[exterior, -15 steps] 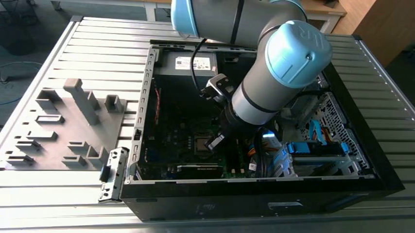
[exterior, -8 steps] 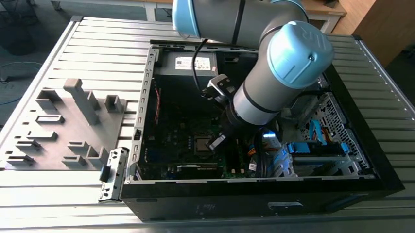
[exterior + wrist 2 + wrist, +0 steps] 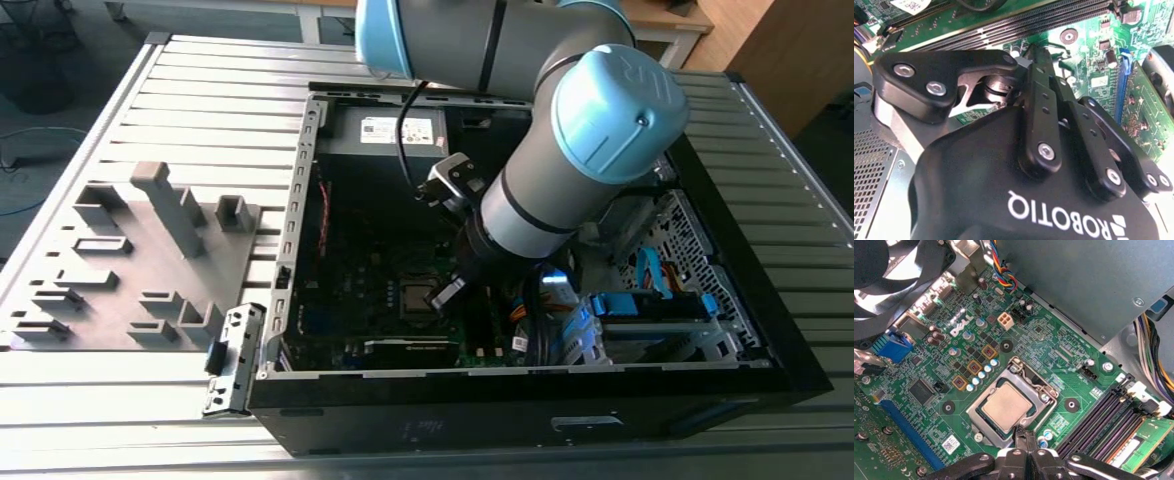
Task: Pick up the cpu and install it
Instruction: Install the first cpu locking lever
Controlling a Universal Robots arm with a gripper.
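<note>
End effector (image 3: 1026, 440) inside open PC case (image 3: 787, 385), fingers pressed together with nothing between them, tips just beside near edge of CPU socket (image 3: 1044, 397). Cpu (image 3: 1005, 406) seated flat in socket on green motherboard (image 3: 914, 450), silver top exposed, metal frame round it. Memory slots (image 3: 1104, 425) beside socket. In exterior view, grey part fixture (image 3: 134, 260) on slatted desk (image 3: 174, 90) at exterior view's left of case. Power supply box (image 3: 387, 130) at far end of case.
</note>
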